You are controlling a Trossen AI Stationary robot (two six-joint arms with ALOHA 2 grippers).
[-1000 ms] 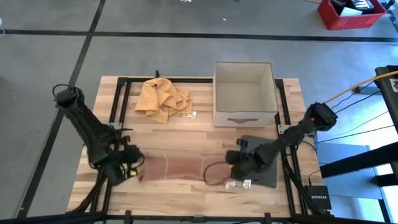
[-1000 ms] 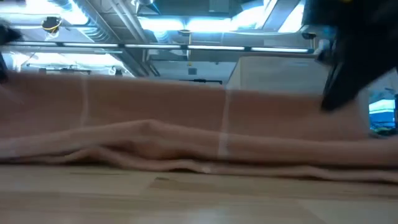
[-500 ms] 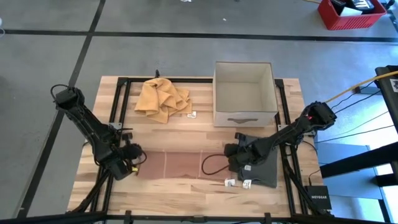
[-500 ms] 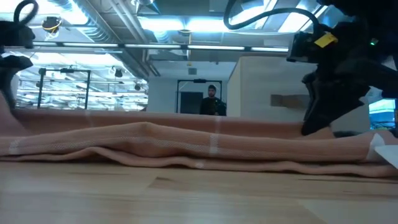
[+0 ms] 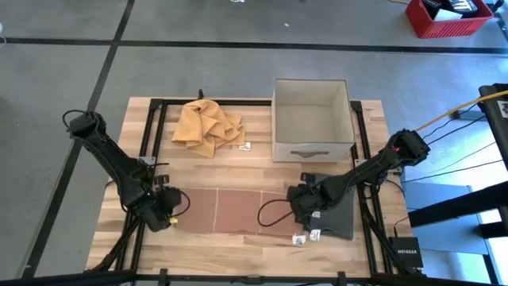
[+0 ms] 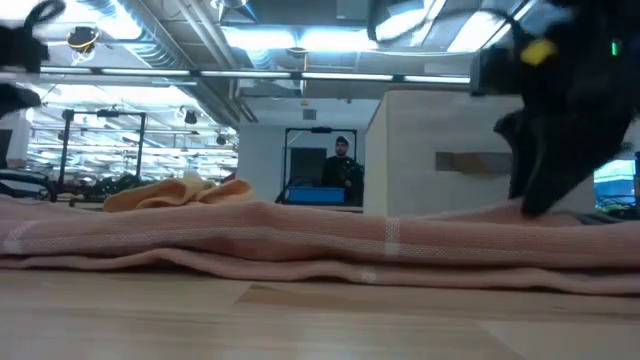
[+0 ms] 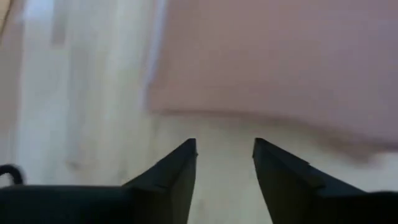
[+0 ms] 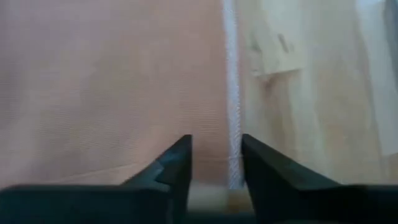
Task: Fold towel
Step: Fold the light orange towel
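Observation:
A pinkish-brown towel (image 5: 230, 210) lies flat on the wooden table (image 5: 238, 171), near its front edge; the low view shows it as a low layered band (image 6: 300, 245). My left gripper (image 5: 171, 211) stands open at the towel's left end. In the left wrist view its fingers (image 7: 224, 155) are over bare wood, just short of the towel's edge (image 7: 261, 106). My right gripper (image 5: 298, 205) stands open at the towel's right end, beside the white-striped edge (image 8: 231, 93), with nothing between its fingers (image 8: 216, 155).
A crumpled yellow cloth (image 5: 208, 125) lies at the table's far left-centre. A beige open box (image 5: 312, 119) stands at the far right. A dark grey pad (image 5: 340, 214) and small white tags (image 5: 305, 236) lie under my right arm. A person (image 6: 342, 160) stands far behind.
Both grippers held a layer of the towel raised like a sheet. That layer has come down flat onto the rest of the towel, which now covers more of the table toward the far edge. Both grippers have opened and let go.

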